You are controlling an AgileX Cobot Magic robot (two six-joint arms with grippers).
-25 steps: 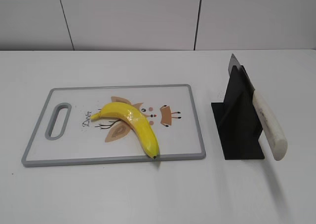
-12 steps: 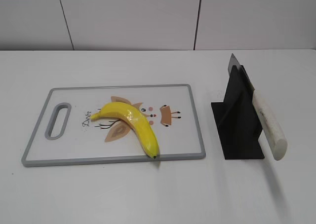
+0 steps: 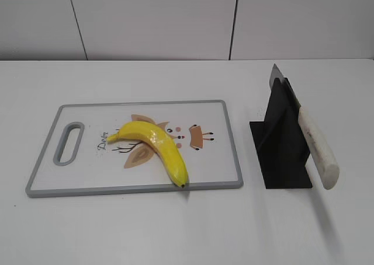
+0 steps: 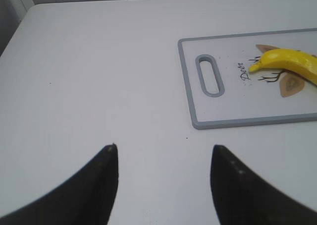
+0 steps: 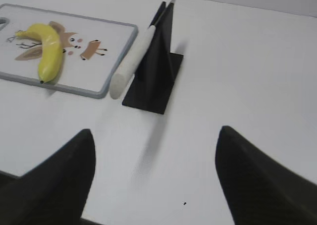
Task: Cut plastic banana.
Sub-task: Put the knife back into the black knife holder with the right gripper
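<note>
I see my left end effector (image 4: 163, 185) at the bottom of the left wrist view. Its two dark fingers (image 4: 101, 185) are spread wide apart, and it holds nothing. It hangs over a bare part of the white bench (image 4: 99, 76), well apart from the board.

My right end effector (image 5: 153, 180) is wide open too, with nothing in it. It hangs over the bench near the black stand.

Closest to me in the outside view is the tip of the yellow plastic banana (image 3: 155, 145). It lies flat on the white cutting board with the grey rim (image 3: 134, 188). Its dark tip sits right at the near edge of the board. Its stem end points to the left, toward the long grey handle hole (image 3: 69, 142). Under the banana I can see a brown deer drawing (image 3: 196, 135).

To the right of the board, just beside it, stands the black knife stand (image 3: 283, 145). A knife with a white handle (image 3: 318, 148) rests in it at a slant. The handle points toward me and the grey blade tip pokes up at the back.

Behind the bench is a plain white wall (image 3: 175, 20).
</note>
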